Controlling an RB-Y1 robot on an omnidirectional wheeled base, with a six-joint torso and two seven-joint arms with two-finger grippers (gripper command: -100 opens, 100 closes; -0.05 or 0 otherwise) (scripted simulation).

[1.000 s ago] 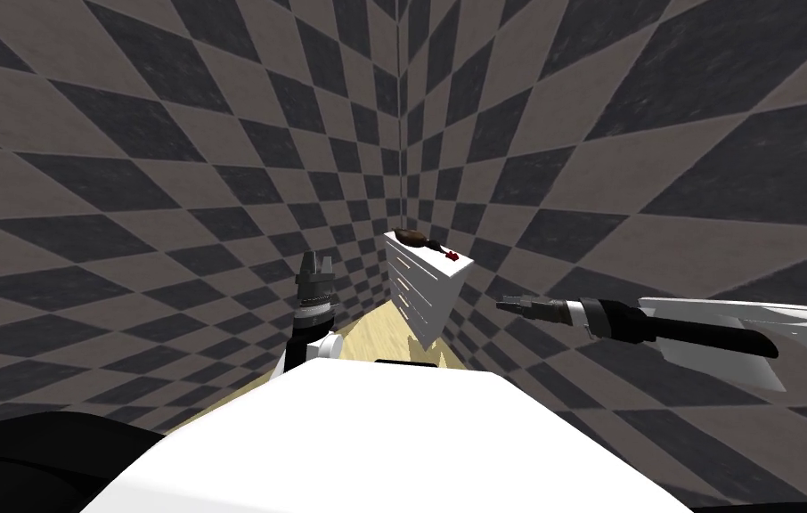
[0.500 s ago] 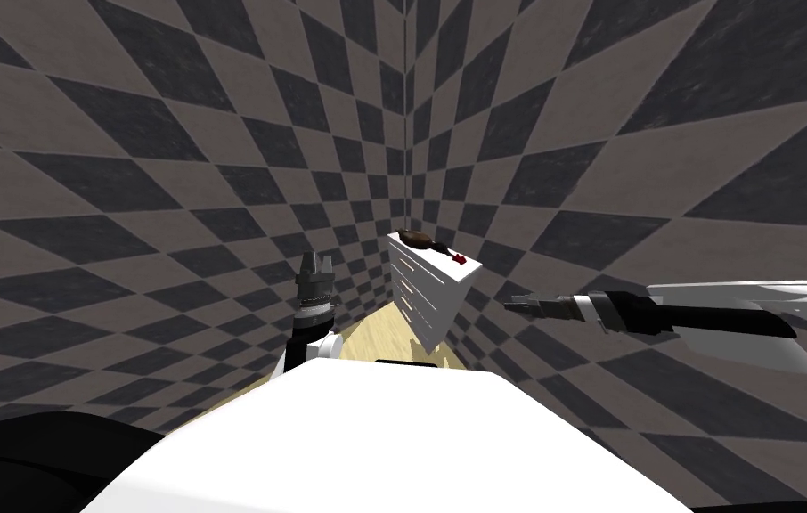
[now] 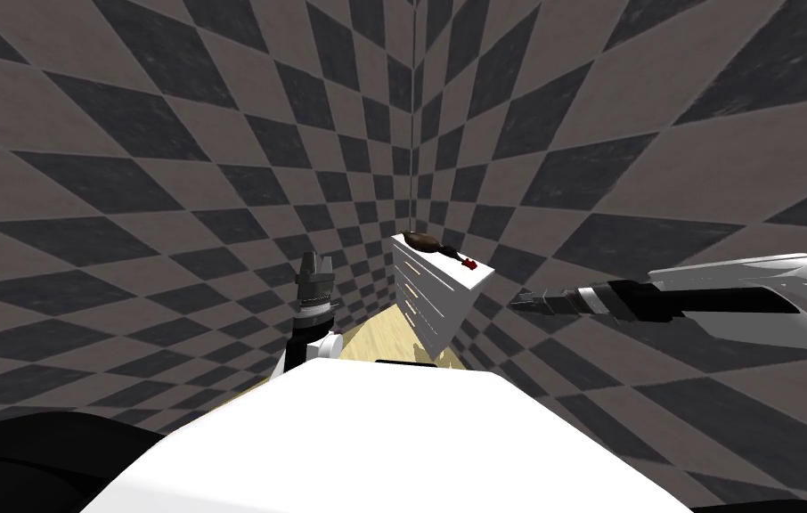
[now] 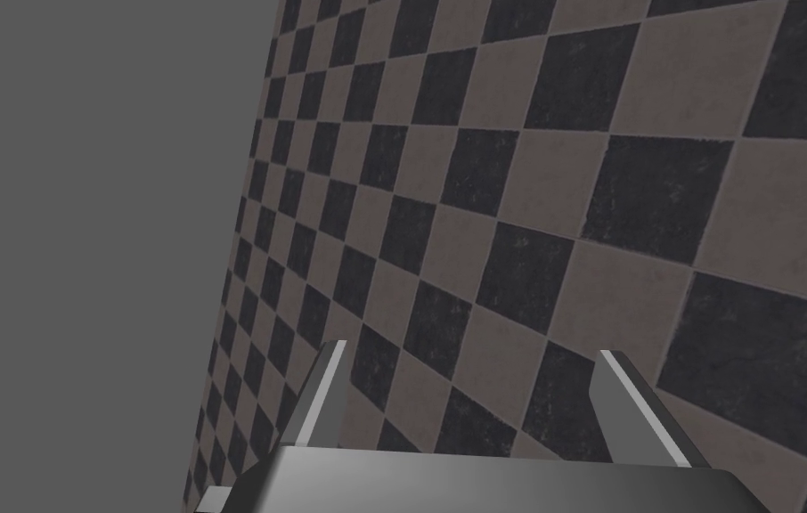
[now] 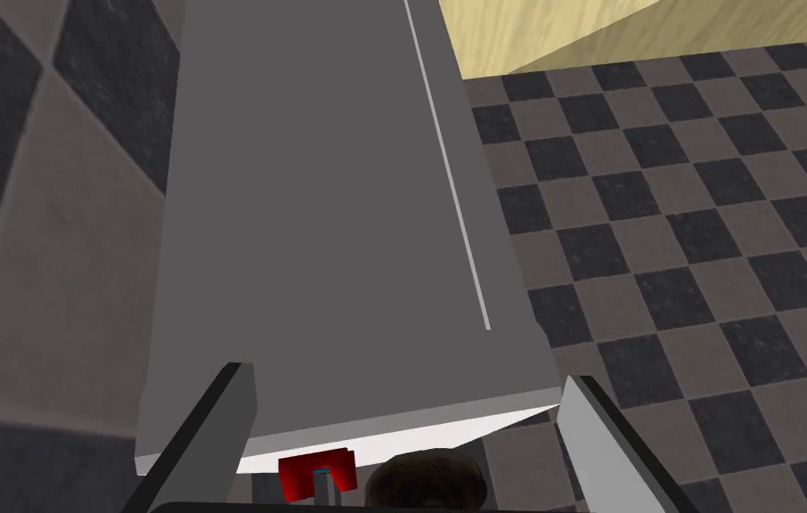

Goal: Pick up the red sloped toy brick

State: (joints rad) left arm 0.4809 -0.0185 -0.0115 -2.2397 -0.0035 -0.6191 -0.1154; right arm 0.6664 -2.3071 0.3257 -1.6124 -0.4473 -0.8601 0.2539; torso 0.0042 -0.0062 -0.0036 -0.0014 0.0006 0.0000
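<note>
Sitting on top of the white chest of drawers (image 3: 433, 298), at the end nearest the right gripper (image 3: 522, 301), the red brick (image 3: 471, 265) lies just beside a brown object (image 3: 418, 240). That gripper hangs off the chest's right side, its 2 fingers (image 5: 228, 419) apart and empty. Left of the chest, the left gripper (image 3: 314, 265) points upward, its 2 blades likewise spread.

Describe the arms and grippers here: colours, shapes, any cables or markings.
Right arm: white tapered shell over a black core, with a white band near the wrist. Left arm: dark ribbed wrist above a white joint. Left gripper and right gripper: dark grey box with two thin, light grey blade fingers. No cables or markings visible.
</note>
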